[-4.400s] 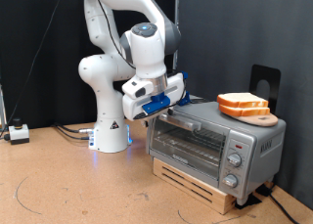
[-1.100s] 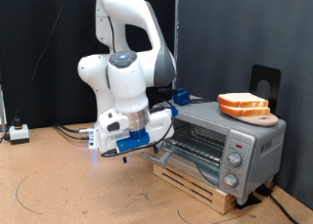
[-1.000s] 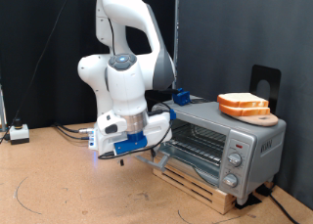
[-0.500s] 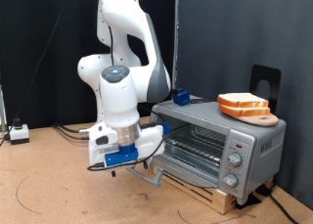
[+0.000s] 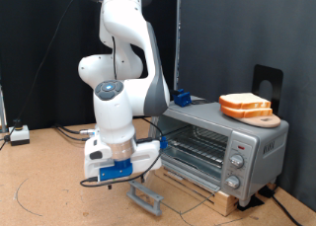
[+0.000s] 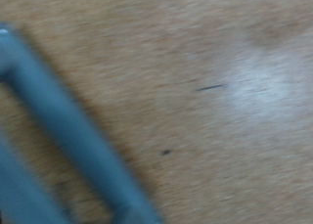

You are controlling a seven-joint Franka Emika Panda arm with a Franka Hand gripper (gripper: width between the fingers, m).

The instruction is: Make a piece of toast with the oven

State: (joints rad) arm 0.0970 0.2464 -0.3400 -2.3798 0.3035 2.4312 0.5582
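The silver oven [image 5: 237, 142] stands on a wooden pallet at the exterior view's right. Its glass door [image 5: 163, 177] hangs open and down, with the bar handle [image 5: 146, 197] close to the table. The wire rack [image 5: 197, 140] shows inside and nothing lies on it. Two stacked slices of toast [image 5: 245, 106] lie on a wooden board on the oven's top. My gripper [image 5: 111, 173] is low over the table, just left of the handle. The wrist view shows a blurred grey bar [image 6: 78, 136], the handle, over the wooden table [image 6: 225, 77]; no fingers show there.
A small blue object [image 5: 182, 96] sits on the oven's top at its back left. A black stand [image 5: 267, 80] rises behind the toast. A white box [image 5: 18, 134] and cables lie at the far left. The robot base [image 5: 111, 137] stands behind my gripper.
My gripper swung from the oven's closed door down and to the left. The door came down with it and now hangs fully open.
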